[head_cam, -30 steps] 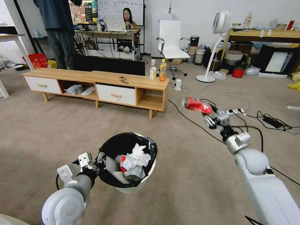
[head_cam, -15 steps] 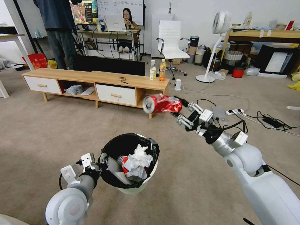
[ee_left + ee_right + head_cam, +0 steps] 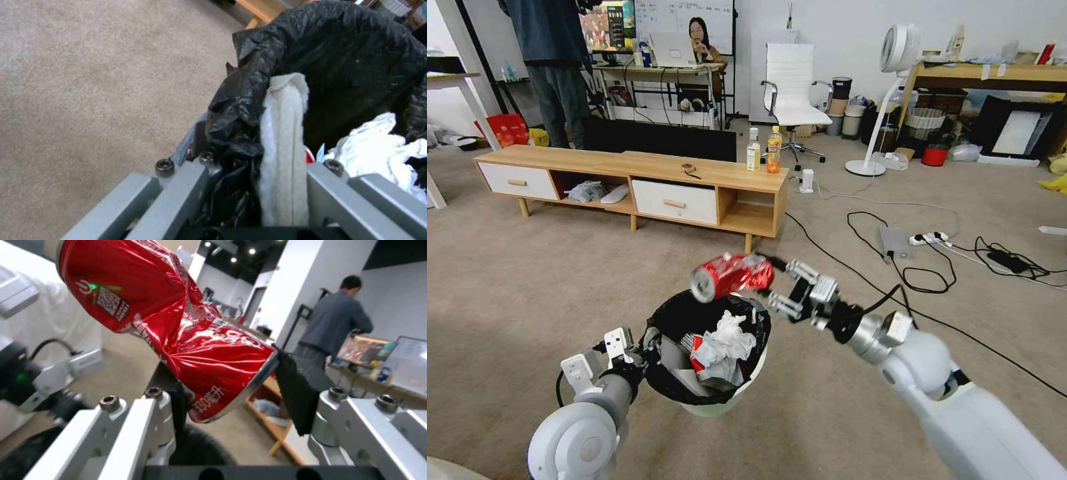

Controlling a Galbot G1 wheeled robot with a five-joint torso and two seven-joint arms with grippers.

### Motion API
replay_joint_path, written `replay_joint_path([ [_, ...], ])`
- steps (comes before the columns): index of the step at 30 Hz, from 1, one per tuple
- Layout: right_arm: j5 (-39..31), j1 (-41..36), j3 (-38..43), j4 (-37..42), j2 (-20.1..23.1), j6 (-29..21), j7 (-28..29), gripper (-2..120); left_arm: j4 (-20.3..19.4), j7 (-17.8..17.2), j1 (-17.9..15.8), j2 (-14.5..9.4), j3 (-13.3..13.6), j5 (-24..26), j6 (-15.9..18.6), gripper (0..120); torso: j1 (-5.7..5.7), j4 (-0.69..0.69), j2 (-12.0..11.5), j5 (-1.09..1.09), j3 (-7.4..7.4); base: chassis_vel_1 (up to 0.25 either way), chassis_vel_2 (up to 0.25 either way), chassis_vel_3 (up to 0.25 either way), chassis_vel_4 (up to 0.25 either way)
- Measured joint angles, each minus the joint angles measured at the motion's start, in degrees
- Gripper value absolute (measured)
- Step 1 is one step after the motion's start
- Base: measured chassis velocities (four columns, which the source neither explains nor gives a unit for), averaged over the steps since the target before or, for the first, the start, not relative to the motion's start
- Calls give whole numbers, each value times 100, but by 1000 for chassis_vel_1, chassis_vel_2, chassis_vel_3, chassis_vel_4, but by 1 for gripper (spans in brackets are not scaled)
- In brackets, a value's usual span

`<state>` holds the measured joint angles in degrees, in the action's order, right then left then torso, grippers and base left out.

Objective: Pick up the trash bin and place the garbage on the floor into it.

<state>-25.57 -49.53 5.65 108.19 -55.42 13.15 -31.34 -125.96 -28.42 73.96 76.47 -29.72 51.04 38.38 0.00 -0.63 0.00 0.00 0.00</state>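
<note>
The small round white plastic trash bin with a black bag liner point(image 3: 730, 393) sits low in the head view, holding white tissue wads point(image 3: 727, 340) and a red-white paper cup point(image 3: 695, 348). At its 9 o'clock rim the left gripper point(image 3: 637, 350) pinches the liner and wall. At 12 o'clock above the rim, the right gripper point(image 3: 770, 290) clamps a crushed red metal can point(image 3: 730, 275) over the beige-grey carpet floor point(image 3: 527, 280)

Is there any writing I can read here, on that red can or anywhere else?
"330" then blurred characters: on the crushed red can in the right gripper.
QR code and other white print on the can: too small to read.
Whiteboard and drink bottle labels: too small to read.
</note>
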Motion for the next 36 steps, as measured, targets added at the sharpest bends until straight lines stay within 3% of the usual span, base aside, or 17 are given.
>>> replay_joint_path([
  [16, 295, -32, -585, -311, -91, 13, 1, 42, 46, 10, -59, -32, 5, 2, -1, 7, 0, 0, 0, 0, 0, 0, 0, 0, 0],
  [36, 433, -67, -558, -475, -124, 11, 89, 42, 55, 19, -78, -20, 3, 20, -7, 7, 0, 0, 0, 0, 0, 0, 0, 0, 0],
])
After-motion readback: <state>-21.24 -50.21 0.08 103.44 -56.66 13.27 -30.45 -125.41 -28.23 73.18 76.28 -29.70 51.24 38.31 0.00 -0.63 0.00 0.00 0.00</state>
